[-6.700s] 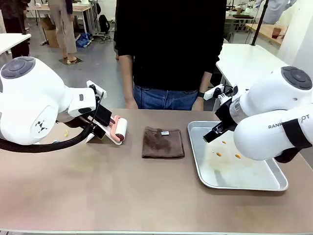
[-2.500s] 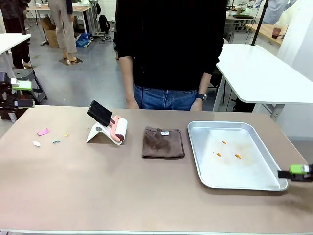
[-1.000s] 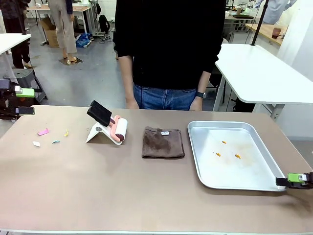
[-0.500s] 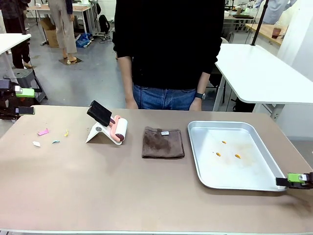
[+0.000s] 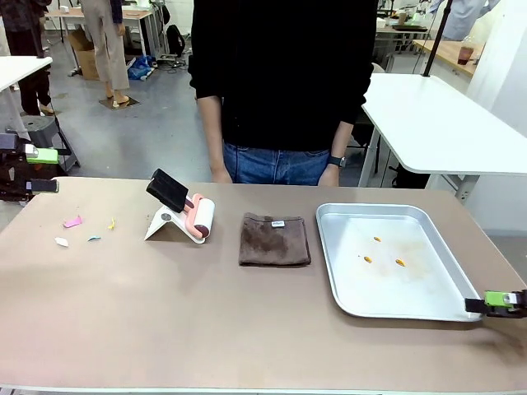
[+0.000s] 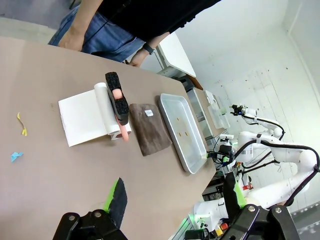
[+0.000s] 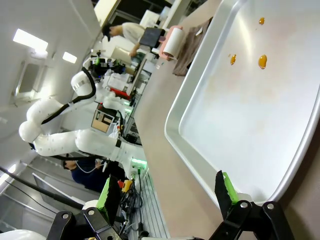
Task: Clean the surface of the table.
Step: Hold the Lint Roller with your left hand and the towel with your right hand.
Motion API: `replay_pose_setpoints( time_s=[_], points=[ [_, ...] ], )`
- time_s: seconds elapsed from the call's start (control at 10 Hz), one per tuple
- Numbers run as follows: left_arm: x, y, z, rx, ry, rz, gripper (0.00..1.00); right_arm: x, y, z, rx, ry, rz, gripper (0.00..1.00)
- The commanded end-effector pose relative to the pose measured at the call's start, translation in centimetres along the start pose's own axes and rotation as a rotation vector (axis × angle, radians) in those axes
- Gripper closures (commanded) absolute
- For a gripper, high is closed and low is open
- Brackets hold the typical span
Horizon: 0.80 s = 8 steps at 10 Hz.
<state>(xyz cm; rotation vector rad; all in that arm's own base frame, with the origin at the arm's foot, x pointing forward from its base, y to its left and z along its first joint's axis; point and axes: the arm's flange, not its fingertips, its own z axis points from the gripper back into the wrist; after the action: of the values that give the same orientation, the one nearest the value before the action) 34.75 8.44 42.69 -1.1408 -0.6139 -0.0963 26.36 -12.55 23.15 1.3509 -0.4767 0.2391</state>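
Table (image 5: 206,329): tan top, long axis runs left to right across the front view, short axis from the robot's side to the person (image 5: 284,82) standing at the far edge.

Left gripper (image 5: 58,169) hangs at the table's left end, by the far-left corner, just off the edge. Its fingers point in along the long axis. The jaws are spread wide with nothing between them; in the left wrist view the left gripper (image 6: 175,192) has bare tabletop stretching away past the left green pad only.

Right gripper (image 5: 486,303) sits low at the right edge toward the near-right corner, pointing inward. It is just beside the near-right corner of the metal tray (image 5: 412,309); cannot tell if it touches. In the right wrist view the right gripper (image 7: 166,190) has its jaws wide apart and empty, one finger by the tray rim, the other out past the table's edge.

On the table:
- Paper scraps (image 5: 73,221) lie near the left edge.
- A lint roller (image 5: 200,218) on a white stand sits toward the far-left part.
- A folded brown cloth (image 5: 274,239) lies mid-table toward the far edge.
- The tray takes the right end and has small orange spots (image 5: 368,258) inside.
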Motion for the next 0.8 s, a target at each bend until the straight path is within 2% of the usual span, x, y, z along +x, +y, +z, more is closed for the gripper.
replay_pose_setpoints(
  time_s=[0.0, 0.1, 0.3, 0.4, 0.6, 0.7],
  points=[
    [0.1, -0.1, 0.1, -0.013, -0.008, -0.002, 0.00, 0.0, 0.0, 0.0, 0.000, 0.000, 0.000, 0.00],
    [0.1, -0.1, 0.1, -0.013, -0.008, -0.002, 0.00, 0.3, 1.1, 0.5, 0.077, -0.061, 0.077, 0.00],
    [0.1, -0.1, 0.1, -0.013, -0.008, -0.002, 0.00, 1.0, 4.1, 2.0, 0.282, -0.253, 0.101, 0.00],
    [0.1, -0.1, 0.1, -0.013, -0.008, -0.002, 0.00, 0.7, 5.4, 3.0, 0.350, -0.294, 0.100, 0.00],
    [0.1, -0.1, 0.1, -0.013, -0.008, -0.002, 0.00, 0.3, 8.4, 4.2, 0.374, -0.220, 0.097, 0.00],
    [0.1, -0.1, 0.1, -0.013, -0.008, -0.002, 0.00, 0.6, 10.0, 3.8, 0.312, -0.184, 0.096, 0.00]
  ],
)
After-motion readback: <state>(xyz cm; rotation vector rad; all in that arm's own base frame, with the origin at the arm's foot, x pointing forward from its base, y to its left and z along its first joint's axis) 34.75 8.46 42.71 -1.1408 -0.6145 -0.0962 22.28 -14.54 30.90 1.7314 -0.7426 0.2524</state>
